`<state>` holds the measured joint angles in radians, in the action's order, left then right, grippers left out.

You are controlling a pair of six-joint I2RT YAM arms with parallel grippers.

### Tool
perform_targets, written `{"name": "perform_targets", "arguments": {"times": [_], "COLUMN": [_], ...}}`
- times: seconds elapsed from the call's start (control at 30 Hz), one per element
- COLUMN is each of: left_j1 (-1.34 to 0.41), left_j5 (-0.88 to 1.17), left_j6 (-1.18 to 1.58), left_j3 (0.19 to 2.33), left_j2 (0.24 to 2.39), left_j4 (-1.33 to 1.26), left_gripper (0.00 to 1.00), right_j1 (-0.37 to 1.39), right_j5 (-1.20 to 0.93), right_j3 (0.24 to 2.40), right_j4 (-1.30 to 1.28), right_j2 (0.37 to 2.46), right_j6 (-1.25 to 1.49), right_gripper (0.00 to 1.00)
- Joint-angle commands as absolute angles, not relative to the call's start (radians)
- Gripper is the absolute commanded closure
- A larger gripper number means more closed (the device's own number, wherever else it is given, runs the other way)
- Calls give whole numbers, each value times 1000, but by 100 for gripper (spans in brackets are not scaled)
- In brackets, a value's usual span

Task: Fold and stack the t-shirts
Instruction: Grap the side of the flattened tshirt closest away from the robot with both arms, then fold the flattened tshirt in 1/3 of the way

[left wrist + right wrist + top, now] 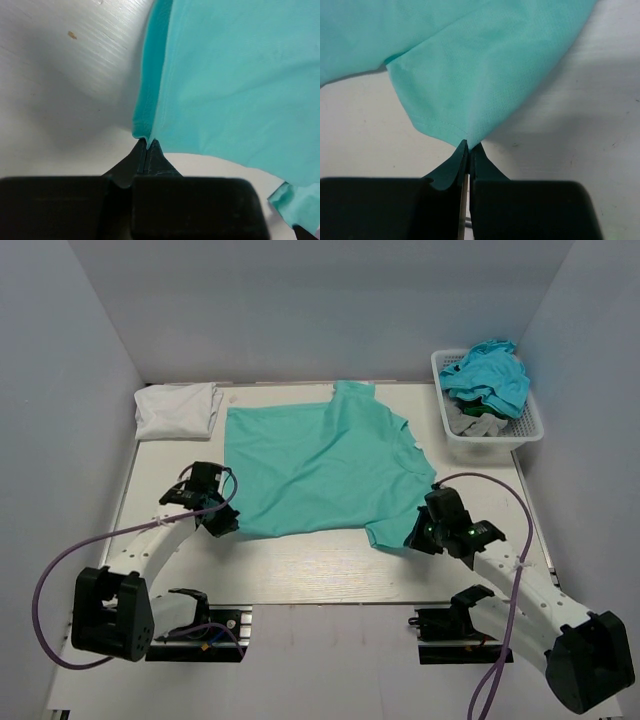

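A mint-green t-shirt (315, 465) lies spread flat across the middle of the table, neck toward the right. My left gripper (228, 522) is shut on its near left corner, and the left wrist view shows the hem (150, 127) pinched between the fingertips. My right gripper (412, 540) is shut on the near sleeve at the right, where the sleeve's corner (465, 131) runs into the closed jaws. A folded white t-shirt (178, 408) rests at the far left corner. Brighter turquoise t-shirts (490, 375) are heaped in the basket.
The white mesh basket (530, 430) stands at the far right corner with grey and green cloth under the turquoise heap. Grey walls close in the table on three sides. A purple cable loops from each arm toward the near edge.
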<state>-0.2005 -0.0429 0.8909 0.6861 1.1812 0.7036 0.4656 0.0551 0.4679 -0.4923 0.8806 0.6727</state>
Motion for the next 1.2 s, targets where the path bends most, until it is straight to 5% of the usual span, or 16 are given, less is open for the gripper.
{"name": "perform_targets", "arguments": {"times": [0.0,1.03,1.1,1.13,1.17], "left_j1": [-206,-101,-92,-92,-92], "left_j5": [-9,-196,-196,-215,-230], "left_j6": [887,988,1002,1002,1002], "left_j3": [727,1357,1426,1452,1504], "left_j2": [1164,1804,1859,1909,1930], "left_j4": [736,636,663,675,699], "left_gripper": [100,100,81,71,56], "right_j1": [471,307,304,305,308], "right_j5": [18,183,176,170,173], "right_j3": [566,1515,1644,1679,1789], "right_j4": [-539,-271,-270,-275,-284], "right_j2": [887,1844,1983,2014,2111], "right_j6": [655,512,468,412,387], "right_gripper": [100,100,95,80,80]}}
